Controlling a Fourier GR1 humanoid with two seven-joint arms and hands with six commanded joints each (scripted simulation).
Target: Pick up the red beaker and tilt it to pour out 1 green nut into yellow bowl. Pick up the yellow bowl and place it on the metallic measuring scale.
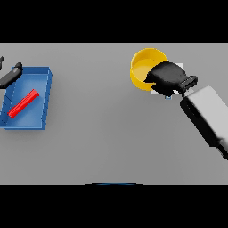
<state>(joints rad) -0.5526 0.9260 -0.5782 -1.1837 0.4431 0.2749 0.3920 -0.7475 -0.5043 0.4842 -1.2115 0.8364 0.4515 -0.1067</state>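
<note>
The yellow bowl (144, 66) sits at the back right, tilted a little toward me. My right hand (168, 76) covers its right side, fingers curled over the rim. Under the hand, only pale corners of the metallic scale (157, 92) show; the bowl's right part overlaps it. I cannot tell whether the bowl rests on it. The red beaker (23, 103) lies on its side in the blue tray (44, 89) at the left. My left hand (10, 75) hovers by the tray's back left corner, fingers straight. No green nut is visible.
The blue tray takes up the left edge of the grey table (98, 124). My right forearm (209, 116) runs from the lower right up to the bowl.
</note>
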